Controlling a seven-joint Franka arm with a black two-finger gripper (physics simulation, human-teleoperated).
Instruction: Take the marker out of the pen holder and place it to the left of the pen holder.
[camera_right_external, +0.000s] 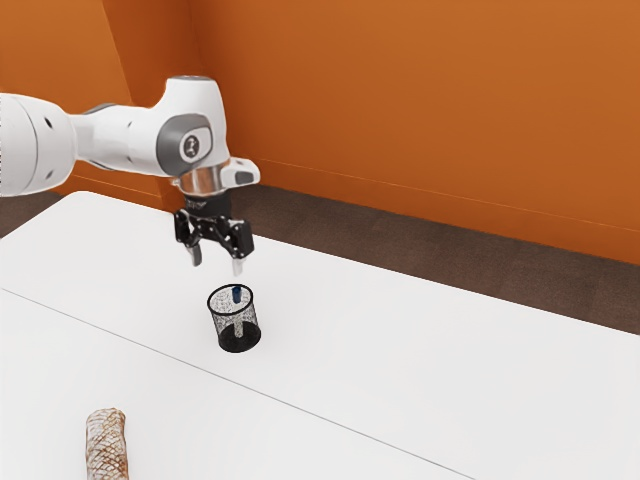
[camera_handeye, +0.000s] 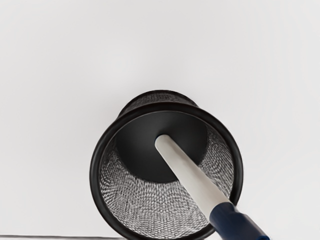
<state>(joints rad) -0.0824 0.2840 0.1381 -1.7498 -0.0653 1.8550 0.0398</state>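
I read the pincer as wide and empty above the pen holder, left of the exterior view's centre. The marker leaned inside (blue end up); extraction and placement were outstanding.

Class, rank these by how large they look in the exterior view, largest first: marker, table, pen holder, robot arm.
1. Table
2. Robot arm
3. Pen holder
4. Marker, a slim shape within the pen holder's outline
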